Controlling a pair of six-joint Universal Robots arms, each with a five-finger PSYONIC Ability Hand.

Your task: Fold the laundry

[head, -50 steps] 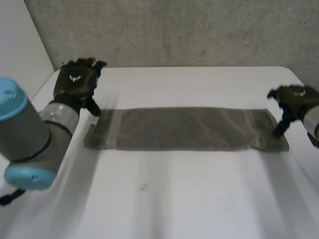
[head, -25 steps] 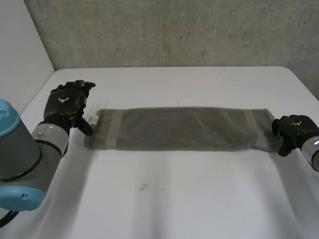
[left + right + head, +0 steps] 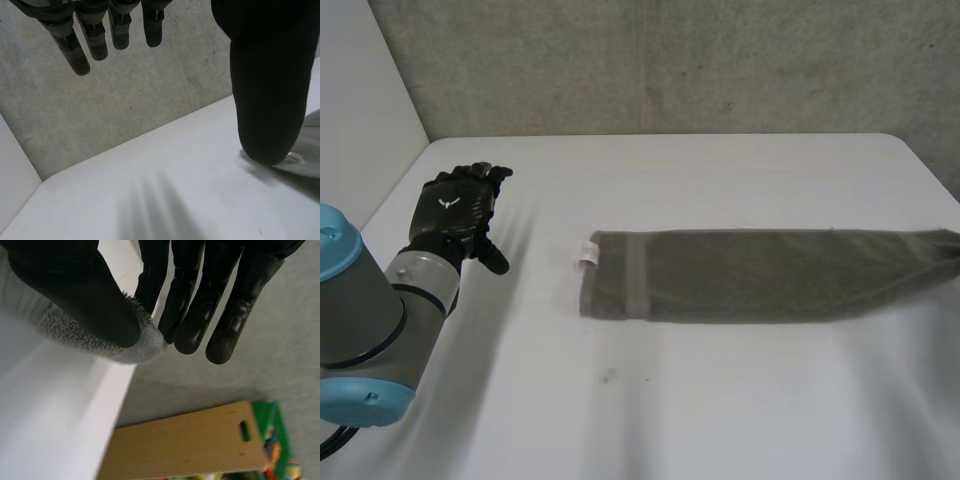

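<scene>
**Right hand has one end of the strip; the left hand is free and away from it**

A long olive-grey terry towel [image 3: 760, 275] lies on the white worktop [image 3: 700, 410] as a narrow strip, apparently already doubled lengthwise. It sits toward the robot's right. One short end carries a small white tag [image 3: 587, 250] and lies near the middle of the worktop. The other end runs out to the worktop's right edge.

The right wrist view shows the right hand [image 3: 75, 295] at that far end. Its thumb presses a bunched corner of the towel against the fingers [image 3: 187, 315], a firm pinch on the cloth just over the worktop's edge. Below the edge are the floor and a light wooden board with a slot handle [image 3: 190, 445].

The left hand [image 3: 458, 212] hovers over the left part of the worktop, well apart from the tagged end. Its fingers [image 3: 75, 50] hang straight and slightly spread, with the thumb standing off from them, and they hold nothing.

The long fold looks finished, so the step in hand seems to be the crosswise fold that shortens the strip. As things lie, only one end is under control. The next move probably calls for the right hand alone to carry its end over to the tagged end. The strip also lies off-centre, with one end at the brink, so it may first need drawing back toward the middle. If the tagged end is left loose, the towel is still likely to fold rather than drag.
</scene>
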